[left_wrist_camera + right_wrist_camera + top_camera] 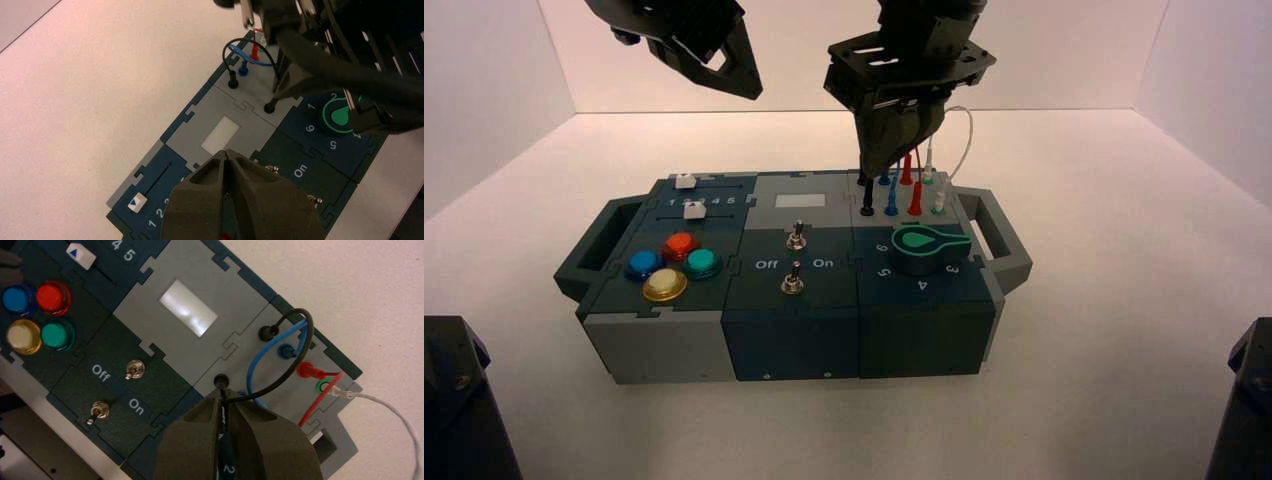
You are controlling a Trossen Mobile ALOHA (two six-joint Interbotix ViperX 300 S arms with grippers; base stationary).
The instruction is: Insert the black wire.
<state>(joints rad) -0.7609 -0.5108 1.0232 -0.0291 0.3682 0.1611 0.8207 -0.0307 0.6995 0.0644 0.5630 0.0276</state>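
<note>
the right gripper [886,165] hangs over the grey wire panel at the far right of the box [794,330], its fingers [260,435] pressed together around the black wire [295,365] just above the wire's near plug [270,106]. that plug stands upright in the near socket at the panel's left edge (how far it is seated cannot be made out, since the fingertips crowd it). the wire loops up and over to its other plug [268,332], which sits in the far socket of the same column.

beside the black wire, a blue wire [255,365] and a red wire [320,400] are plugged into the neighbouring sockets, and a white wire [385,407] runs off the box's right end from a green-ringed socket. a green knob [921,248] sits just in front of the panel.

the left gripper [749,85] is raised above the far left part of the box, holding nothing, its fingers [265,200] closed against each other. below it the wrist view shows a white slider [136,202], the pale window [220,136] in the grey middle panel, and the "on" lettering by the toggle switches [794,260].
</note>
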